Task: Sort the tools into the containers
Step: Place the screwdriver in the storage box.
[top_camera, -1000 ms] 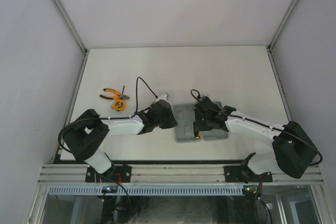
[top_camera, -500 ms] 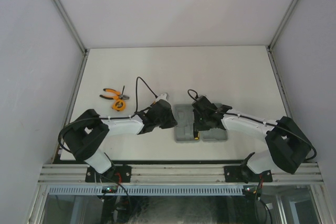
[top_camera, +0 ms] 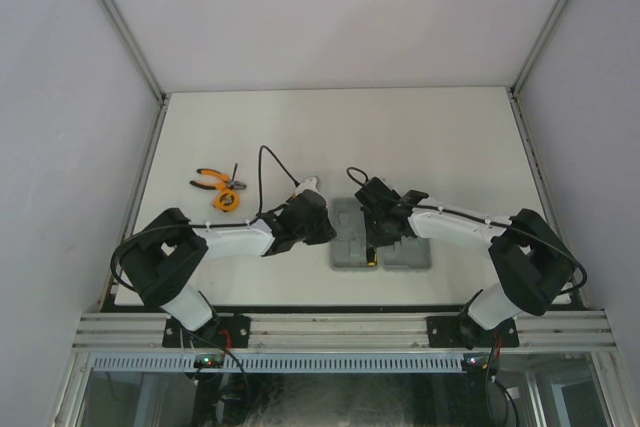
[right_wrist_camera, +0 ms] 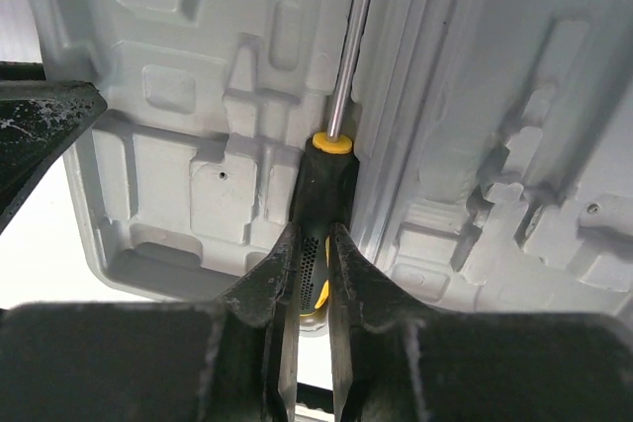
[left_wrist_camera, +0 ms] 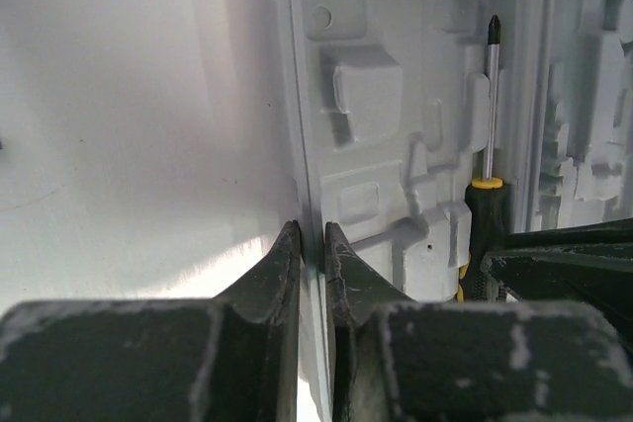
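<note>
Arms (top_camera: 235, 237) (top_camera: 455, 230) bend inward, wrists low; we see left fingers (left_wrist_camera: 282, 269) pinching the case (left_wrist_camera: 297, 96) rim, right fingers (right_wrist_camera: 277, 279) pressing on top of the screwdriver (right_wrist_camera: 328, 183) handle.

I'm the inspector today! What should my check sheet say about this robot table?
Surface: white table, flat.
Job's things: grey tool case lies open near the middle. One screwdriver lies in its left half, beside the hinge. Orange pliers and tape measure lie on the table further left, outside the case.
Clutter: nothing seen.
Claws: left claw pinches the case's left rim. Right claw is nearly closed, pressing on top of the screwdriver's handle.
Cables: a black cable loops above each wrist, away from the pliers.
Surroundings: plain white walls; metal frame rail along the near edge.
</note>
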### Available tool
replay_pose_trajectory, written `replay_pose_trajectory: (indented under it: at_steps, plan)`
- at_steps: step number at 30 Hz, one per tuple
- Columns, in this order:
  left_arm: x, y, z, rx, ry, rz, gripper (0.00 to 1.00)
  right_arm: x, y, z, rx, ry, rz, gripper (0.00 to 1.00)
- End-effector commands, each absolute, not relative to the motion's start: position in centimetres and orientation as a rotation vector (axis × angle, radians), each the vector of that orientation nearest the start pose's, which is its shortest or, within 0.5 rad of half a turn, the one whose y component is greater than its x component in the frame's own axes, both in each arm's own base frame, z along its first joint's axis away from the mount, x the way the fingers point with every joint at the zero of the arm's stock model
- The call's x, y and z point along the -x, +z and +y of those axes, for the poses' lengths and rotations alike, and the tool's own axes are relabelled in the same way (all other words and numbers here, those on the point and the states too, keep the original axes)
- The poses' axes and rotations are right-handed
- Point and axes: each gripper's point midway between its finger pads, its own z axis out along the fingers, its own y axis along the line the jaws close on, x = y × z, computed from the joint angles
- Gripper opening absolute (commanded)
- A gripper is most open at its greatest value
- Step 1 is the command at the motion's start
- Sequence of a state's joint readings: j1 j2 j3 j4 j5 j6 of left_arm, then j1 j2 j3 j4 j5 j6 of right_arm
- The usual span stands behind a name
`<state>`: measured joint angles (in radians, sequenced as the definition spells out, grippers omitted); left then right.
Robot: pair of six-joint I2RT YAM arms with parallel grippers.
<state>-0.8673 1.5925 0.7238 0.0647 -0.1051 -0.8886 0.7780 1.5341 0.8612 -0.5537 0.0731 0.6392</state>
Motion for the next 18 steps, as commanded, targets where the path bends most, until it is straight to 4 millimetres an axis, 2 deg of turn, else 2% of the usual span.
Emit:
replay_pose_trajectory:
  at_steps: [1,12,15,18]
  plan:
    - [-24.2,6.1,-33.3,0.022,-0.809,2.427,0.12,-15.5,-3.9,20.1,0.215,0.119,3.046,0.0]
    - [-23.0,6.1,-34.9,-0.025,-0.833,2.438,0.11,-13.0,-7.7,17.3,0.199,-0.075,3.173,0.0]
    - [-22.9,6.1,-34.8,-0.022,-0.832,2.438,0.11,-13.0,-7.5,16.8,0.188,-0.095,3.163,0.0]
    - [-22.9,6.2,-34.2,-0.015,-0.809,2.433,0.11,-14.3,-5.9,16.9,0.16,-0.034,3.112,0.0]
